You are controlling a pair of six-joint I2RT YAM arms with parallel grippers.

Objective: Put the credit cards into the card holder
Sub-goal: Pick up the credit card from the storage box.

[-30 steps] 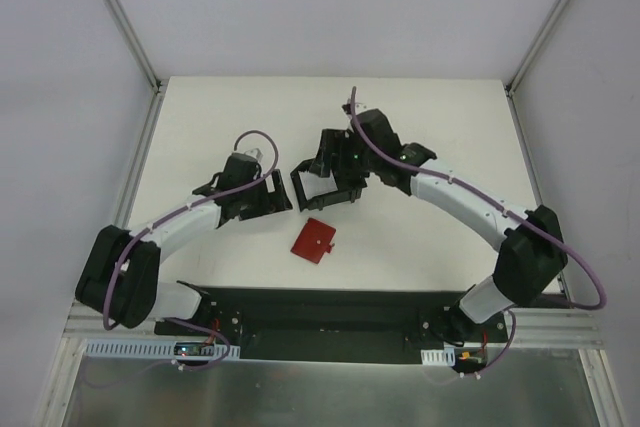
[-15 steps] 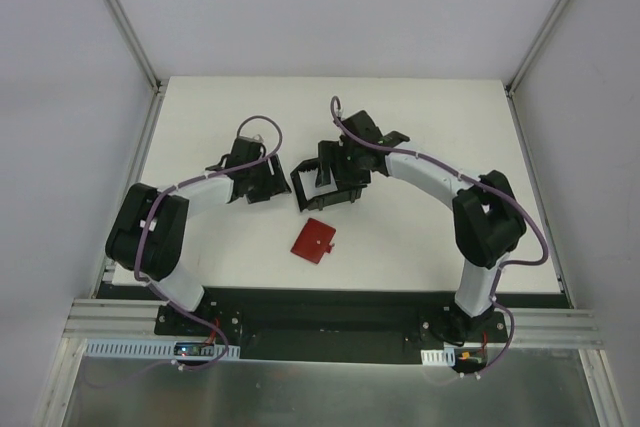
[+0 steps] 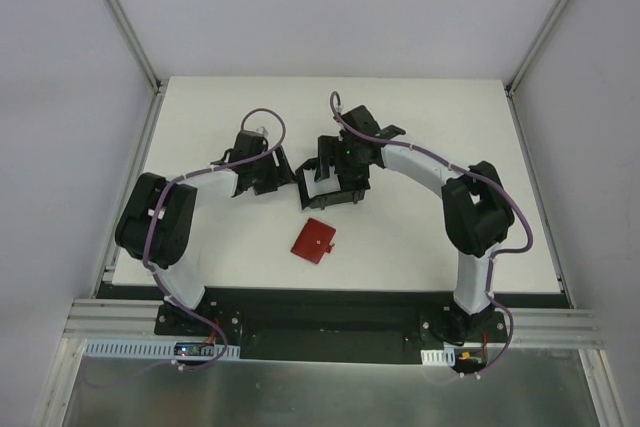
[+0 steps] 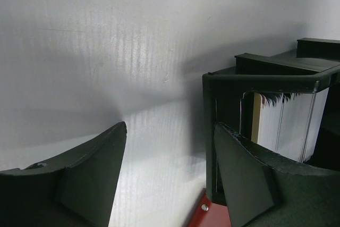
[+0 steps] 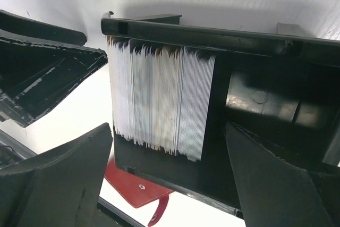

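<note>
Both arms have folded in toward the black box (image 3: 327, 183) since a second ago. Your right gripper (image 5: 169, 128) stands open, fingers straddling the credit cards (image 5: 159, 99) standing on edge inside that box. Your left gripper (image 4: 169, 131) gapes empty just left of the box. The card holder (image 3: 313, 240) lies near the box, on its near side.

Top view: fixed high behind the arm bases, looking down over the whole desk (image 3: 450, 127). Wrist views: close, low. All three share the black box (image 5: 255, 99) and card holder (image 3: 314, 240).
</note>
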